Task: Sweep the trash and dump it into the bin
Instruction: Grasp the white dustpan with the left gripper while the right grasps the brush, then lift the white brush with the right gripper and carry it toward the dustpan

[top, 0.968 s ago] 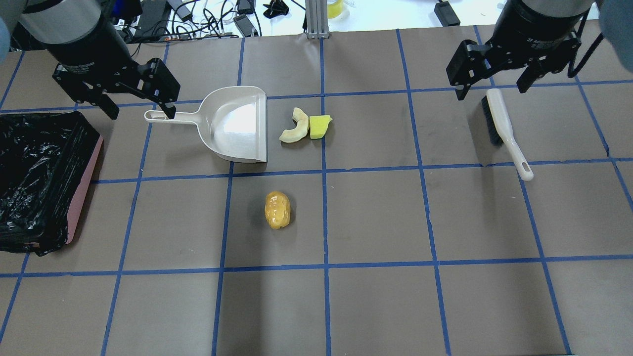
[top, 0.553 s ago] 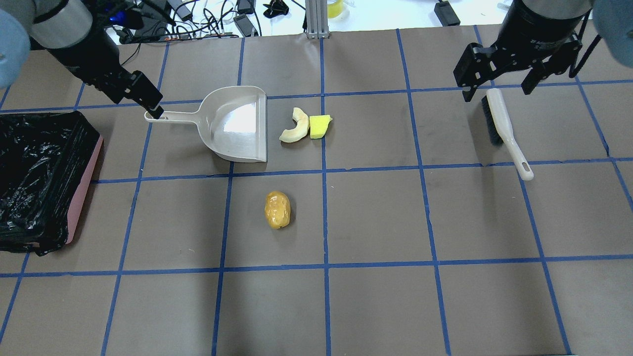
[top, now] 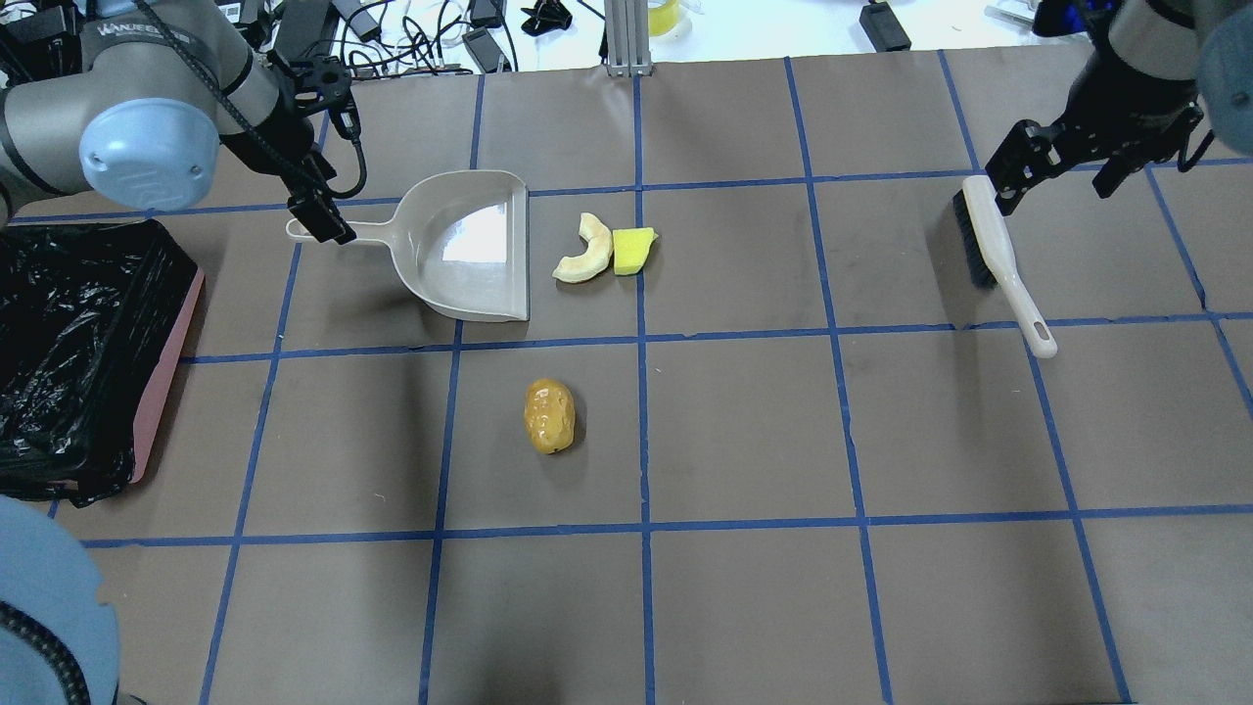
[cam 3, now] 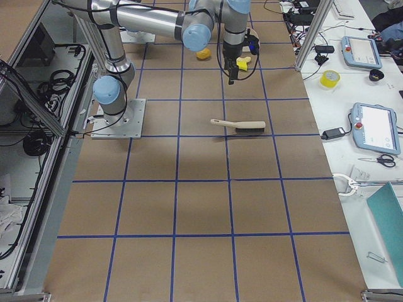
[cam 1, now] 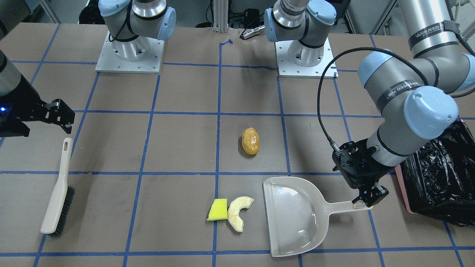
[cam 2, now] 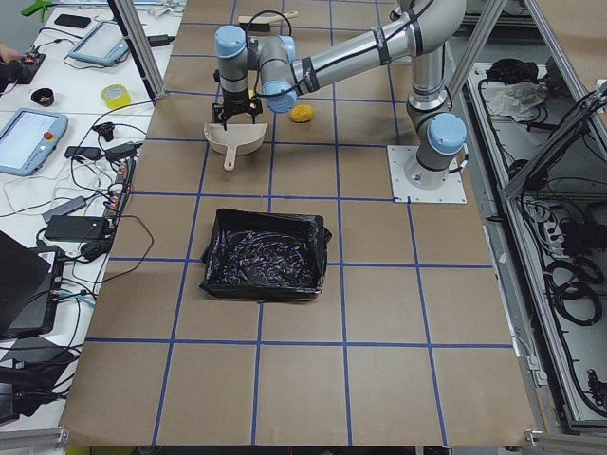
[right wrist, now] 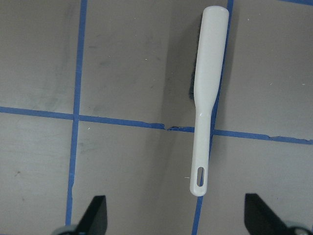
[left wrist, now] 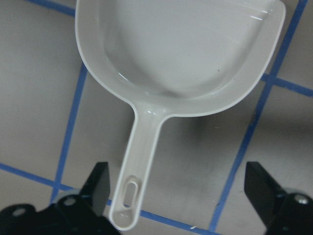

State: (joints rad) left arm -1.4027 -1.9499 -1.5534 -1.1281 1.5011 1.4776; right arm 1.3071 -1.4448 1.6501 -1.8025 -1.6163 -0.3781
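The trash lies on the table: an orange-yellow lump in the middle, and a yellow wedge touching a cream crescent just right of the beige dustpan's open edge. The pink bin with its black bag stands at the left edge. My left gripper is open over the end of the dustpan handle, which lies near one finger, not gripped. My right gripper is open and empty above the handle of the beige brush.
The brush lies flat at the far right, its handle pointing toward the table's front. Blue tape lines grid the brown table top. Cables and small devices lie beyond the far edge. My left arm's elbow hangs above the bin's back corner.
My left arm has swung round, its wrist turned, the gripper staying at the dustpan handle's end. My right gripper has shifted right and come down over the brush handle. Trash, dustpan and brush have not moved.
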